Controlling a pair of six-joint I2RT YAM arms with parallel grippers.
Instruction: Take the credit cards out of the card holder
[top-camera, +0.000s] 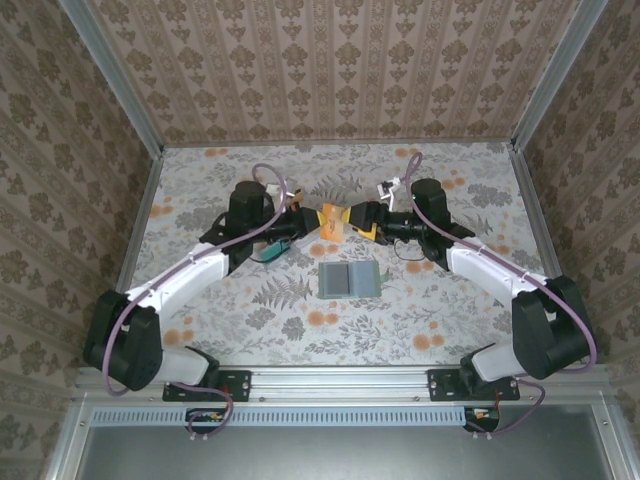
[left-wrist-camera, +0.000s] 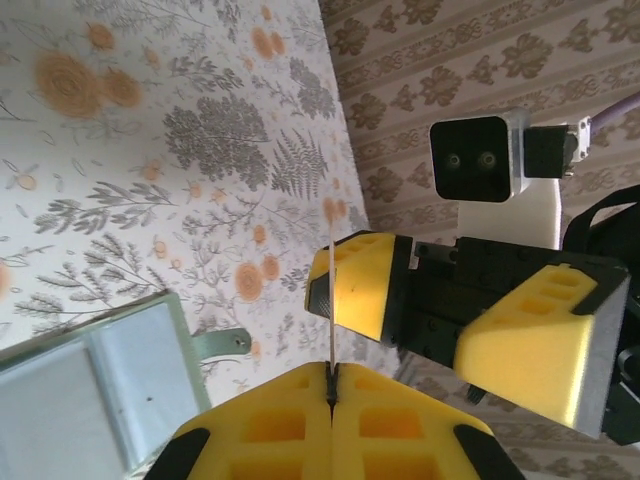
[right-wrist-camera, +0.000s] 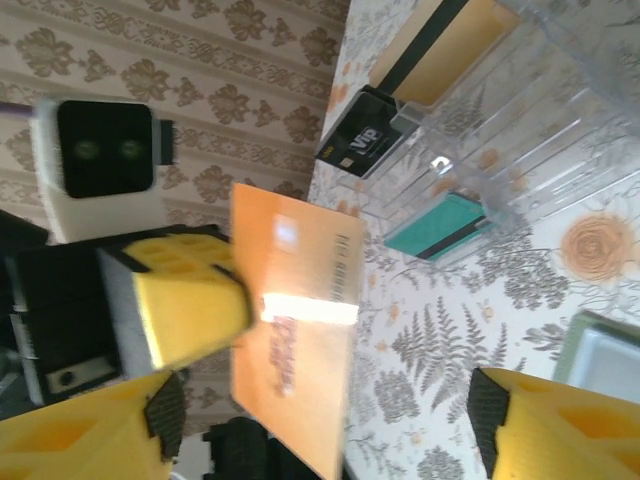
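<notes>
Nearest the bases, the grey-green bifold card holder (top-camera: 350, 280) lies spread open, inside up, on the floral worktop (top-camera: 250, 330), so its slots stay reachable. A bit further back, a clear plastic box (right-wrist-camera: 500, 130) holds a tan-beige card (right-wrist-camera: 445, 45), a black card (right-wrist-camera: 365, 140) and a teal card (right-wrist-camera: 440, 225). Looks like the drop-off spot.

Beyond that, mid-air, the left end effector (left-wrist-camera: 331, 385) is pressed together on an orange credit card (right-wrist-camera: 295, 340), pinching one long edge. The right end effector (right-wrist-camera: 325, 415) is spread wide around it, so I'd call this a handover. The card's long axis runs across the left fingers and its short side points at the right arm. Can't really tell the exact tilt.
</notes>
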